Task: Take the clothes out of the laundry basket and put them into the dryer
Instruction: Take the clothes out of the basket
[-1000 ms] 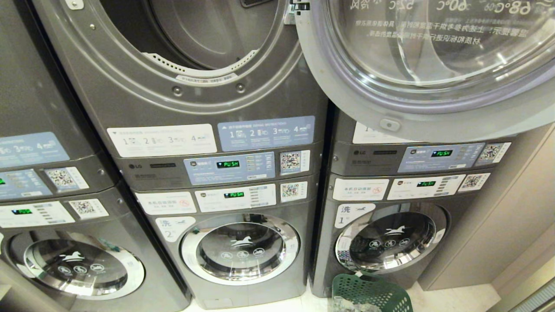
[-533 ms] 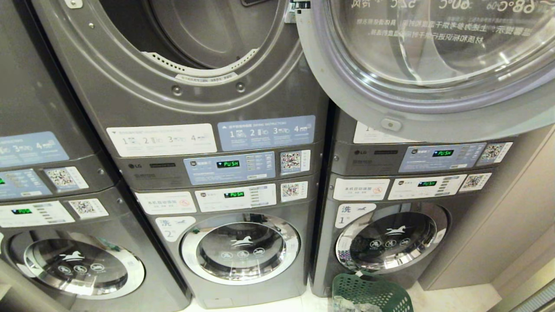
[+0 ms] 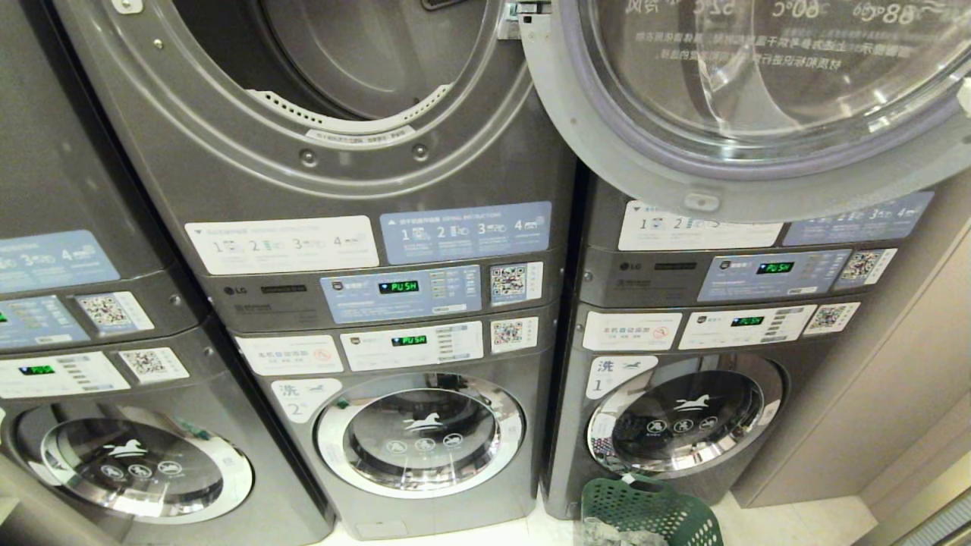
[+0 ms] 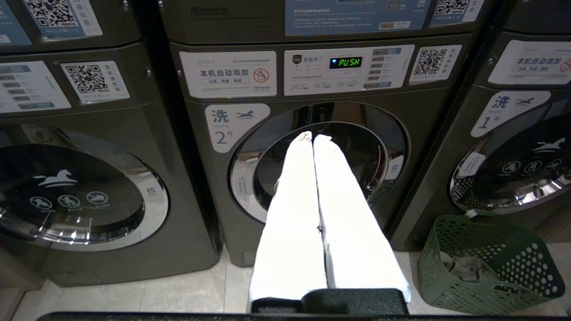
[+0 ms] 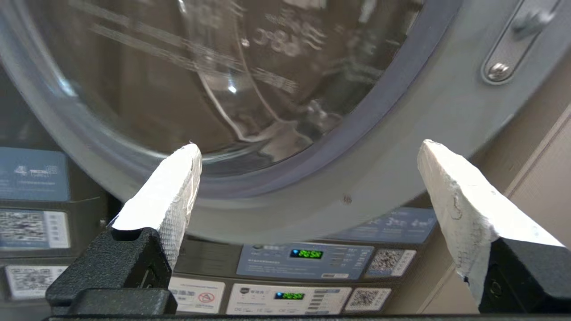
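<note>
Standing in the middle of the row, the dryer (image 3: 356, 98) has a big round hole on top, and its glass door (image 3: 758, 98) hangs wide open to the right, in front of the next machine. White writing shows on the glass. Under the dryer sits a smaller washer (image 3: 419, 434) with a shiny ring, a white horse and the number 2.

The green basket (image 4: 486, 261) sits on the floor to the right, near the foot of the washer marked 1. The clothes (image 4: 464, 268) lie crumpled down inside it, and only a greyish bit shows.

The left gripper (image 4: 313, 137) is low down, pointing at the number 2 washer door. Its two white fingers (image 4: 292, 200) are pressed together with nothing between them.

The right gripper (image 5: 308, 147) is up high, close under the rim of the open glass door. Its white fingers (image 5: 167, 196) are spread far apart and hold nothing.
</note>
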Robot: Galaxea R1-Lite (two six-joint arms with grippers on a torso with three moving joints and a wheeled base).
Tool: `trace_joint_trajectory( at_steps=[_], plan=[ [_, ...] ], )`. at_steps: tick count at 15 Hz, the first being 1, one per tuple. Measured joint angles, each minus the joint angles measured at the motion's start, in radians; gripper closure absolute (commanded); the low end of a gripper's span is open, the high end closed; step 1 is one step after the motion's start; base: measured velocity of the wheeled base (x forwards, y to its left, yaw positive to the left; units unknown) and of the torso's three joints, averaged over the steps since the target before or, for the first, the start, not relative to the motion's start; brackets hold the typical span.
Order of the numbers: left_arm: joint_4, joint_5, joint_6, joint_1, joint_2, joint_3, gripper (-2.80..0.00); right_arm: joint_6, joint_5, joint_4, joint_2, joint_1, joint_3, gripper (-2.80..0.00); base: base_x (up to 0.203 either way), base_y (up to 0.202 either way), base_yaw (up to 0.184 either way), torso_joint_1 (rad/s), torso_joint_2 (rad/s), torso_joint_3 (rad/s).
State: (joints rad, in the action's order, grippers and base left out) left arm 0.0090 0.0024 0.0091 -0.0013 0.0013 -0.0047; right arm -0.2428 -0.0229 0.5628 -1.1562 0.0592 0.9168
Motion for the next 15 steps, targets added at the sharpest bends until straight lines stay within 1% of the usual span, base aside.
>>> trace_joint_trajectory(
  at_steps=[2, 4, 5, 9, 11, 12, 15],
  plan=[
    [0.000, 0.000, 0.000, 0.000, 0.000, 0.000, 0.00, 0.005, -0.028, -0.006, 0.034, -0.002, -0.020, -2.80, 0.000, 0.000, 0.000, 0.000, 0.00, 0.000],
    [0.001, 0.000, 0.002, 0.000, 0.000, 0.000, 0.00, 0.012, -0.037, -0.009, 0.081, -0.003, -0.074, -2.80, 0.000, 0.000, 0.000, 0.000, 0.00, 0.000],
    [0.001, 0.000, 0.004, 0.000, 0.000, 0.000, 0.00, 0.021, -0.037, -0.011, 0.106, -0.004, -0.120, -2.80, 0.000, 0.000, 0.000, 0.000, 0.00, 0.000],
    [0.001, 0.000, 0.004, 0.000, 0.000, 0.000, 0.00, 0.108, -0.038, -0.011, 0.202, -0.008, -0.338, -2.80, 0.000, 0.000, 0.000, 0.000, 0.00, 0.000],
    [0.001, 0.000, 0.003, 0.000, 0.000, 0.000, 0.00, 0.117, -0.041, -0.012, 0.240, -0.008, -0.396, -2.80, 0.000, 0.000, 0.000, 0.000, 0.00, 0.000],
    [0.001, 0.000, 0.003, 0.000, 0.000, 0.000, 0.00, 0.120, -0.041, -0.012, 0.254, -0.008, -0.419, 0.00, 0.000, 0.000, 0.000, 0.000, 0.00, 0.000],
    [0.001, 0.000, 0.004, 0.000, 0.000, 0.000, 0.00, 0.123, -0.041, -0.014, 0.305, -0.009, -0.506, 0.00, 0.000, 0.000, 0.000, 0.000, 0.00, 0.000]
  ],
)
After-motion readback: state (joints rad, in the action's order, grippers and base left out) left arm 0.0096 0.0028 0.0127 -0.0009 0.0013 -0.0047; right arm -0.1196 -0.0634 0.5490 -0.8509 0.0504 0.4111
